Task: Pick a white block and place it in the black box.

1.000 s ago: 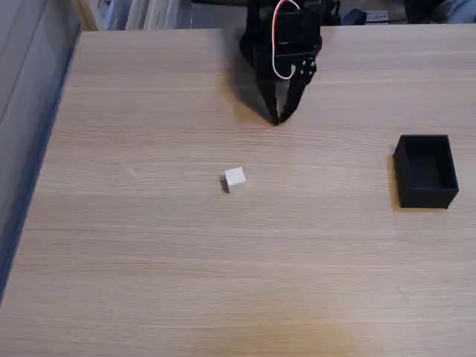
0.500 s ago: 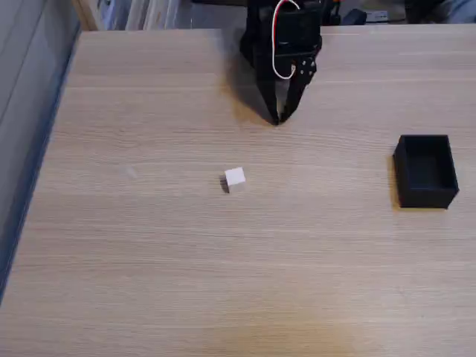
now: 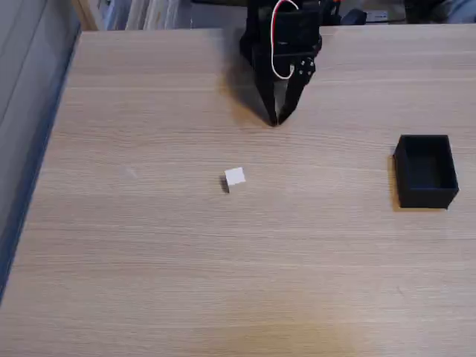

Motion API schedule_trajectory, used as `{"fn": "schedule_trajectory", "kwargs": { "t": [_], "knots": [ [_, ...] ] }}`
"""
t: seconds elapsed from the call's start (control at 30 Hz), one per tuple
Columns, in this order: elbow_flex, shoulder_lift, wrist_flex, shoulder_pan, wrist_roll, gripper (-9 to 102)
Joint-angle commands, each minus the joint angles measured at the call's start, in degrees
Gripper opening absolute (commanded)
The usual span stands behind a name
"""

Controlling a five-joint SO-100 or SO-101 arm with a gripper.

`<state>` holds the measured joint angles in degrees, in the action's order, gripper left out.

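In the fixed view a tiny white block [image 3: 235, 177] lies alone on the wooden table, a little left of the middle. The black box [image 3: 425, 171] stands open-topped near the right edge, with nothing visible inside. My black gripper [image 3: 275, 120] hangs at the top centre, fingertips together and pointing down at the table, nothing between them. It is above and to the right of the white block in the picture, well apart from it, and far left of the black box.
The light wooden table [image 3: 149, 282] spans the view; its left edge [image 3: 37, 171] drops off to a grey floor strip. Clutter and shelves lie beyond the far edge at the top.
The gripper has stayed in place. The white block and black box have not moved.
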<state>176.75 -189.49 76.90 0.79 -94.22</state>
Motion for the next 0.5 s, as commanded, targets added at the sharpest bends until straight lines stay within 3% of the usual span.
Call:
{"fn": "schedule_trajectory", "kwargs": {
  "t": [0.0,0.47],
  "knots": [
    [-3.5,3.5,0.5,1.1,-0.8,0],
    [-22.4,25.9,0.4,4.4,0.5,3]
  ]
}}
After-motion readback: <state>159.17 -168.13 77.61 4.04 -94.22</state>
